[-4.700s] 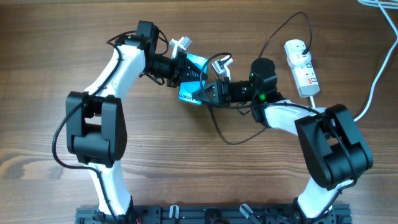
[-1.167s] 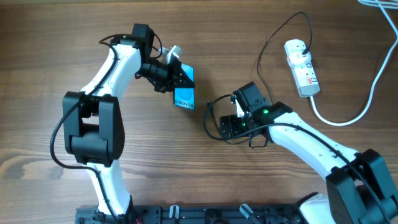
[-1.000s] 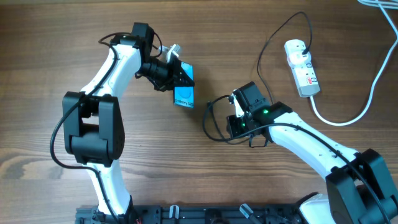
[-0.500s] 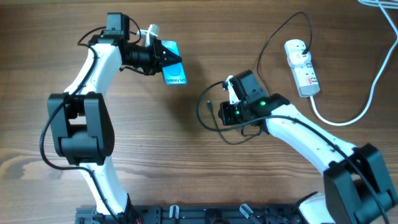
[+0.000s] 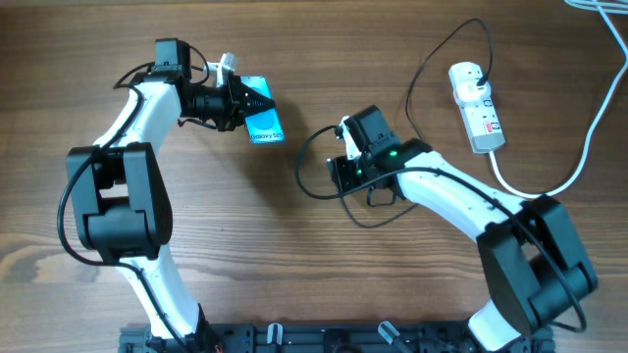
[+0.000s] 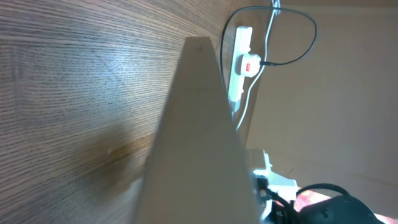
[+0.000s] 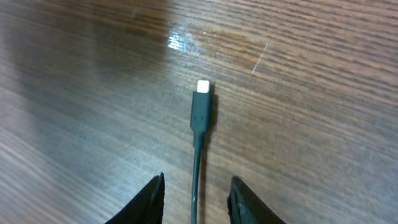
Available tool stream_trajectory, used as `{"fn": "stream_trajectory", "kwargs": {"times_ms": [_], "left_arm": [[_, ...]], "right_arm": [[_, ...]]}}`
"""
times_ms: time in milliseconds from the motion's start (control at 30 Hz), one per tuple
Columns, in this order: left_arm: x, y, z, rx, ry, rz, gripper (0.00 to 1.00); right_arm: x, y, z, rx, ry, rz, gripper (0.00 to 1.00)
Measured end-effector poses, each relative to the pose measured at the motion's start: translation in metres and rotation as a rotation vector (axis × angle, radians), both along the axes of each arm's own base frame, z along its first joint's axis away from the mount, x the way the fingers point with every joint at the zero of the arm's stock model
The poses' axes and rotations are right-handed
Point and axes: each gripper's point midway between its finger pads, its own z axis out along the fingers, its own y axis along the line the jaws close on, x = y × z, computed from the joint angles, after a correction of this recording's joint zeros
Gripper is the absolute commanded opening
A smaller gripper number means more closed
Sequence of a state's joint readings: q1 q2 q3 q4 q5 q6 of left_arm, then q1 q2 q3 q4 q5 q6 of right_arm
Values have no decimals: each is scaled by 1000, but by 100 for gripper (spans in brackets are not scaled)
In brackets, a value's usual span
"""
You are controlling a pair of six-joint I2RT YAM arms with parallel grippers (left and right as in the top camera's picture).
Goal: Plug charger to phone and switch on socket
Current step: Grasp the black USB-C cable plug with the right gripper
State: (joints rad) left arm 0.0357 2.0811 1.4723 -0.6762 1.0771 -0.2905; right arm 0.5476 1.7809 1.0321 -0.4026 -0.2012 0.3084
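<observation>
– Since the left gripper point(image 5: 234, 102) has carried the phone point(image 5: 263, 125) a little way to the left, where do we stand on the plug-in step?

– We stand further from it than a few seconds ago. Phone and plug tip were then together at mid-table; now they are well apart. The left jaws are clamped on the phone, which is tilted with its lit screen up and, as far as we can judge, held clear of the wood.

– Where is the charger?

– The charger point(image 7: 200, 115) lies flat on the wood, plug tip pointing away from the right gripper point(image 7: 196, 202). The right arm has come down over it. Its jaws stand narrowly parted, one finger on each side of the cable with a gap showing on both sides. Nothing is held.

– And the socket?

– The socket point(image 5: 476, 108) sits at the far right, well clear of both arms. The charger's cable runs to it, and the white cord point(image 5: 589, 127) trails off to the right. We cannot read its switches at this size.

– What follows?

– We judge that the right jaws must close on the cable just behind the tip, and the phone must return toward it. Switching comes last.
</observation>
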Motion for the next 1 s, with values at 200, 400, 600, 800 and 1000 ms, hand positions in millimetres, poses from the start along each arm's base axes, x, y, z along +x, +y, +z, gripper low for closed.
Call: {"fn": "stream_trajectory", "kwargs": {"times_ms": [200,400,600,800,1000], "left_arm": [[-4,-1,-3,-10,14,-4,4],[-7,-1,-6,-11,23,-4,4],[-7,-1,-6,-11,24,-4,4],[-7,-1,-6,-11,24,-4,4],[-7,-1,-6,-11,25,-4,4]], "right_arm": [[2,1,-25,-23,37,0,25],[-1,0,-26,-27,54,-11,5],[-4,4,-25,-2,70,2,16],[-6,7,-24,16,79,7,18],[-15,18,-27,-33,58,22,21]]}}
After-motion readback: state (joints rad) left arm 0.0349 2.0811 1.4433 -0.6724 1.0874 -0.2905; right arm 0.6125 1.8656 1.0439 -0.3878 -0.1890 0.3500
